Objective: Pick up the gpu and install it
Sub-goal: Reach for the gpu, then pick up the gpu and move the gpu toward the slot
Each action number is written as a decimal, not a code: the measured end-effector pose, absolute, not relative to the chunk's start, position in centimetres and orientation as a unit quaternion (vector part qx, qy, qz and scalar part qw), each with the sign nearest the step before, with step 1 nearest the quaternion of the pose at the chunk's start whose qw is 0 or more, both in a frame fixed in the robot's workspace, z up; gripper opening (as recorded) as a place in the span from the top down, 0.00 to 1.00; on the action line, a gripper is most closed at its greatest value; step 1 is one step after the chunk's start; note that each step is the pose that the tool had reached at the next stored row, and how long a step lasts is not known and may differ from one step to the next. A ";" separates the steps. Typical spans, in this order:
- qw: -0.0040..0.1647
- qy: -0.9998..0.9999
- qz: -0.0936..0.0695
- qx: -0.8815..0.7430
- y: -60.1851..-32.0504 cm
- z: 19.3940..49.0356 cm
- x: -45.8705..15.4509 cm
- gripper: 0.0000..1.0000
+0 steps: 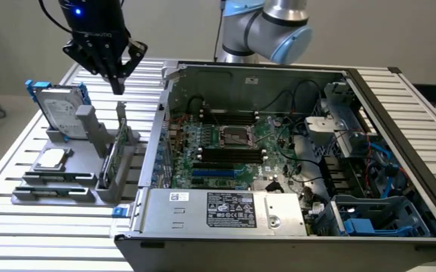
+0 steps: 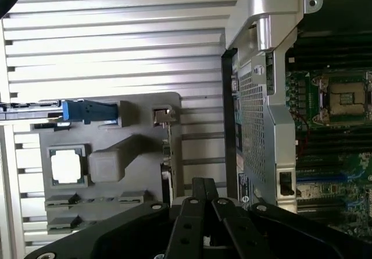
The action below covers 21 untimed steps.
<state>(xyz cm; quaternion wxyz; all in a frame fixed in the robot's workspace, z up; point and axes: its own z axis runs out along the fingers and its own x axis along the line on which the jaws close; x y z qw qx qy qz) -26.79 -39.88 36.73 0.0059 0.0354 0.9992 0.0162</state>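
gpu point(image 1: 115, 147) upright beneath closed pincer point(image 1: 117, 89)

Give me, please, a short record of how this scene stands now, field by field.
gripper: shut, holding nothing, hovering over the graphics card
graphics card: on edge in the grey holder, not yet picked up
hard drive: upright in the same holder
holder: on the slatted table, at the exterior view's left of the computer case
computer case: open, circuit board exposed

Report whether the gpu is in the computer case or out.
Out: the gpu stands on edge in the gray holder beside the case.
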 end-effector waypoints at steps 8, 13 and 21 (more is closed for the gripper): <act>0.003 0.999 0.009 0.035 -39.9 36.1 -29.4 0.89; 0.002 0.999 0.009 0.035 -39.9 36.2 -29.4 0.89; 0.002 0.999 0.009 0.035 -39.9 36.2 -29.4 0.89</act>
